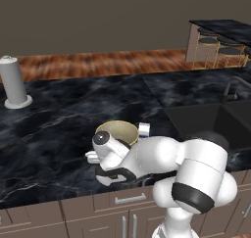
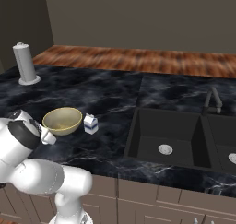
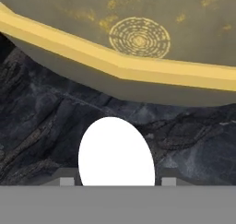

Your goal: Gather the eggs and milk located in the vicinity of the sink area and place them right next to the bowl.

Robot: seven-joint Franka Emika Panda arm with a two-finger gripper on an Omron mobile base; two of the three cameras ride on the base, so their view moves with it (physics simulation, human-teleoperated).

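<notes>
A white egg (image 3: 116,154) lies on the black marble counter just in front of the tan-gold bowl's (image 3: 138,38) outer wall. My gripper (image 3: 117,181) straddles the egg, and a thin gap shows between the egg and each fingertip, so the jaws stand slightly open around it. From the base cameras the bowl (image 1: 117,132) (image 2: 62,120) sits well back from the counter's front edge, with my arm bent low on its near left side. The milk (image 1: 143,130) (image 2: 90,124) stands upright just right of the bowl, nearly touching it.
The black sink (image 2: 166,135) (image 1: 211,119) with its dark tap (image 2: 212,101) lies to the right of the bowl and milk. A tall grey cylinder (image 1: 12,83) (image 2: 24,64) stands at the far left back. Bar stools (image 1: 215,48) stand beyond the counter.
</notes>
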